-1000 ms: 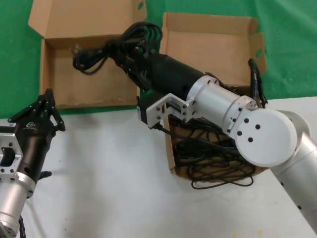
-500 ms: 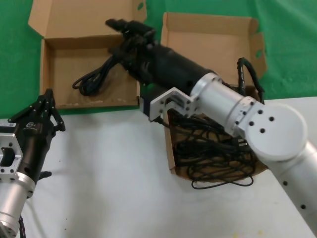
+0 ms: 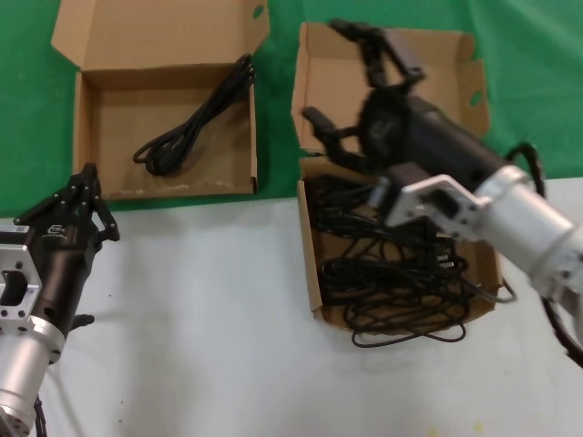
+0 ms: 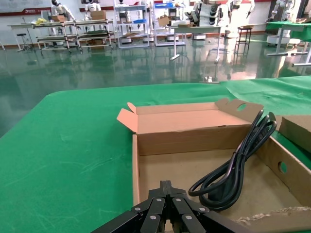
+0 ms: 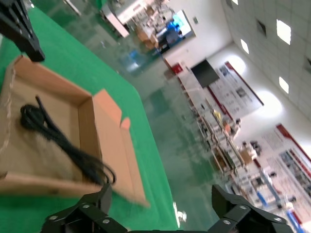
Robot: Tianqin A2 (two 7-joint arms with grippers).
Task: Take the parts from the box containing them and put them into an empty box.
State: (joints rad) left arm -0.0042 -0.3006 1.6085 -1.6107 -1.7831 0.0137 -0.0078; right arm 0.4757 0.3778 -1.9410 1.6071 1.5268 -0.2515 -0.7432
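One black power cord [image 3: 196, 118] lies in the wide shallow cardboard box [image 3: 118, 173] at the far left. The box with the side-flapped lid [image 3: 308, 264] at the right holds a tangle of black cords [image 3: 392, 273], some spilling over its near edge. My right gripper [image 3: 326, 71] is open and empty, in front of that box's raised lid and above its far end. In the right wrist view its jaws [image 5: 163, 204] stand wide apart, with the left box's cord [image 5: 58, 141] far off. My left gripper [image 3: 88, 173] is shut and empty just before the left box; its wrist view [image 4: 167, 187] shows the cord [image 4: 233, 170] inside.
Green cloth [image 3: 537, 91] covers the far part of the table and a white surface [image 3: 200, 319] the near part. The left box's flat lid [image 3: 155, 32] stands open at the back. My right arm [image 3: 510, 218] reaches over the right box.
My right gripper let the cord go into the left box, then swung right, back over the box of cords, now open and empty. The left arm has not moved.
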